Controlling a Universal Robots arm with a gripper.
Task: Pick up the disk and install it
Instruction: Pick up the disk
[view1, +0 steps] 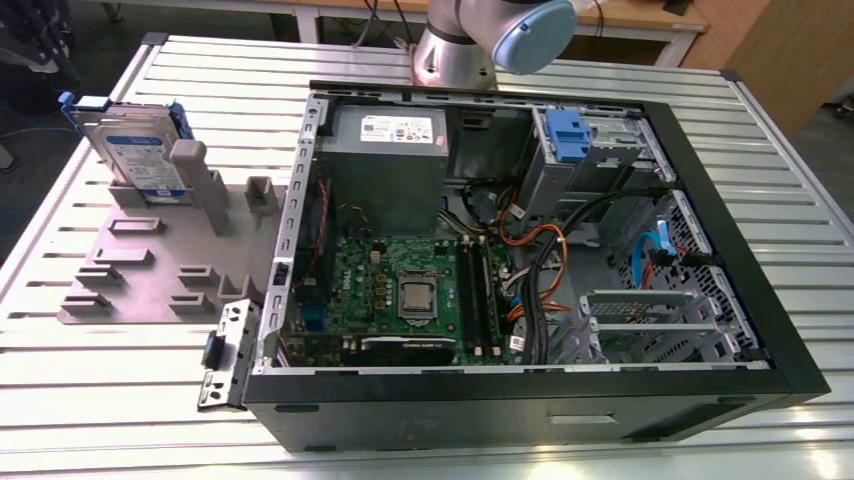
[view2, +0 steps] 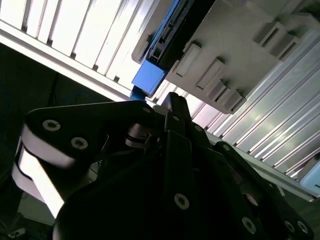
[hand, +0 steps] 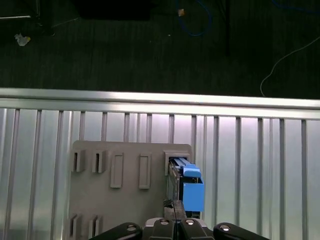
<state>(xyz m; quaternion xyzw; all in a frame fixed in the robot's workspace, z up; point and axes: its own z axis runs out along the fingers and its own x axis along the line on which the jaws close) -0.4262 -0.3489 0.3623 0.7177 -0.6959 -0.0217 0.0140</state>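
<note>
Approach step: the disk (view1: 134, 150) stands on edge in the grey rack (view1: 134, 270), upper left of the exterior view, untouched, with the jaws poised over it looking closed and empty, so a grasp, I'd judge, calls for opening them and squaring to its blue frame.

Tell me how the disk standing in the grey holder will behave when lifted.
The disk is probably stiff: a metal body in a blue plastic carrier. It stands on edge in the grey holder, so a sideways push may jam it. Likely heavy for its size; smooth faces could slip.
</note>
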